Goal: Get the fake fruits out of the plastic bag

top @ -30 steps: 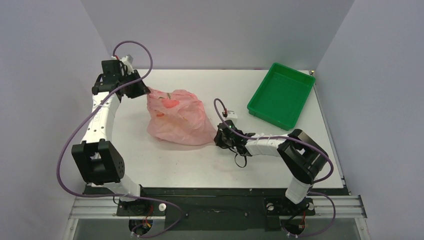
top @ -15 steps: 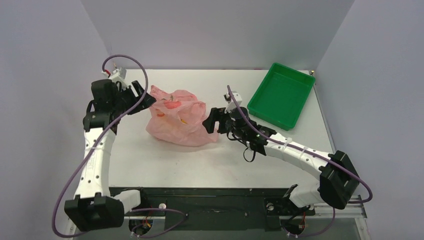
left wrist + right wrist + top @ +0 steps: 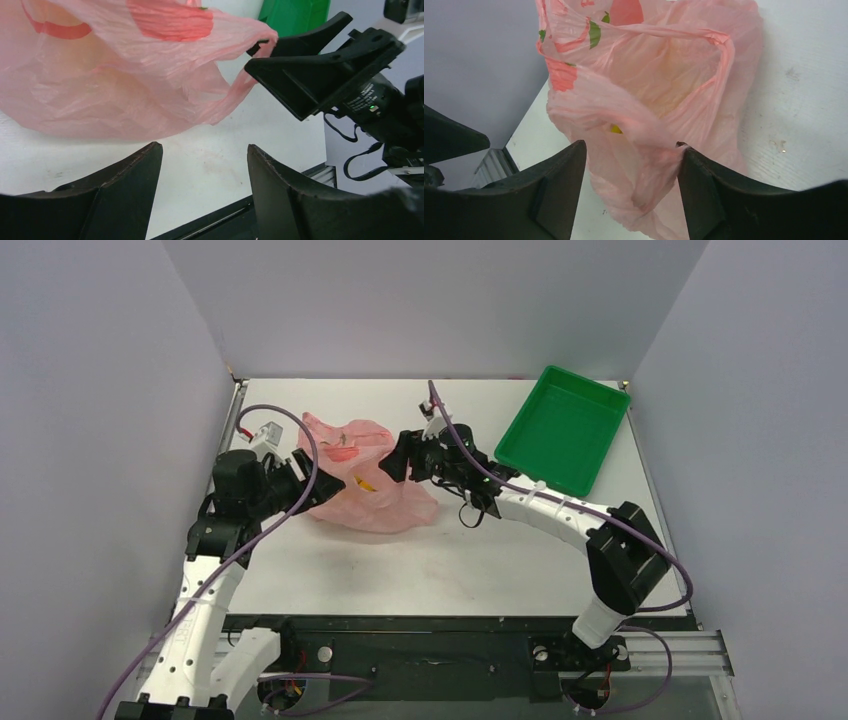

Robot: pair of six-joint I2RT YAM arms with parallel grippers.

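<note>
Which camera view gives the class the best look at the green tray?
The top external view: the green tray shows whole, all four rims, at the far right of the table. The left wrist view catches only a green patch at its top edge. The right wrist view shows none of it.

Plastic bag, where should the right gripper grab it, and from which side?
Probably the bunched near rim of the plastic bag, approached from its open-mouth side. That thin fold stands inside the open right gripper, easy to pinch, and lifting it should widen the mouth over the yellow fruit inside.
</note>
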